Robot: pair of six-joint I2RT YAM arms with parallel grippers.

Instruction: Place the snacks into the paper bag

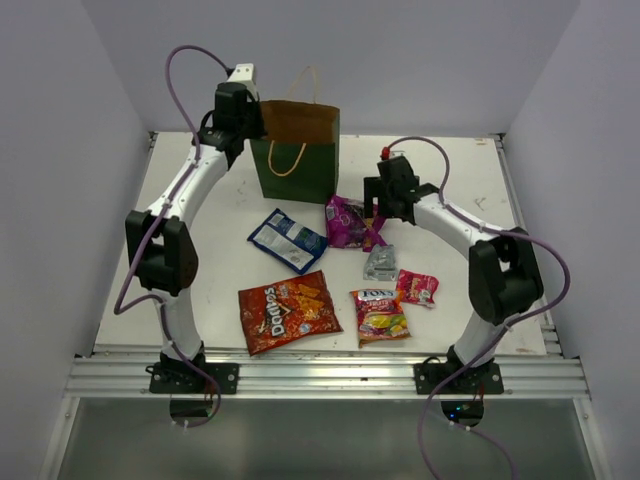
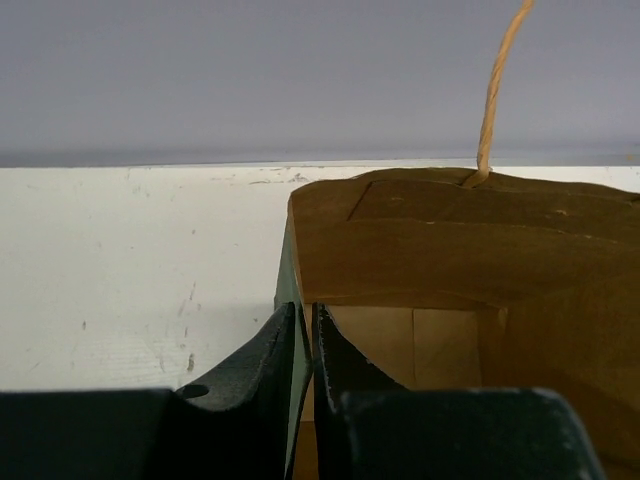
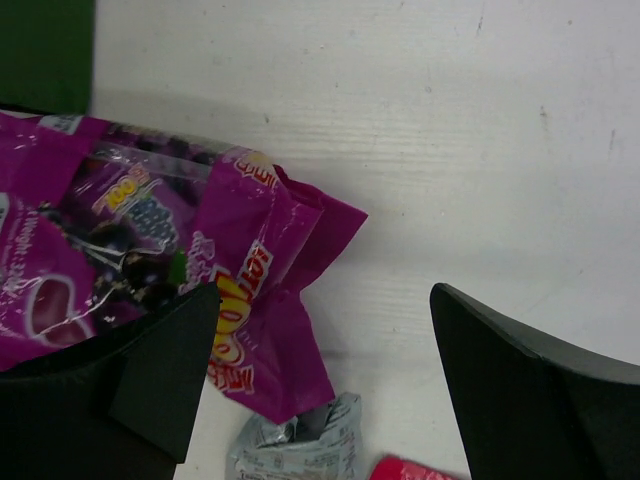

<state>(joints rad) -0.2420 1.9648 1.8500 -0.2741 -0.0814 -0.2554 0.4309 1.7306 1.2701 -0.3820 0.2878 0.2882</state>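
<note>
The dark green paper bag (image 1: 295, 160) stands upright at the back of the table, its brown inside (image 2: 450, 250) open to the left wrist view. My left gripper (image 1: 254, 122) (image 2: 305, 320) is shut on the bag's left wall at the rim. My right gripper (image 1: 376, 220) (image 3: 325, 290) hangs open just above the table, over the right end of the purple bag (image 1: 350, 222) (image 3: 150, 250). The silver packet (image 1: 381, 262) (image 3: 300, 445) and pink packet (image 1: 417, 287) (image 3: 410, 468) lie close by. The Doritos bag (image 1: 288, 310), blue-white bag (image 1: 287, 240) and fruit-candy packet (image 1: 380, 315) lie in front.
Pale walls close in the table on the left, back and right. A metal rail (image 1: 330, 378) runs along the near edge by the arm bases. The bag's tan cord handle (image 2: 492, 90) stands up above its far rim.
</note>
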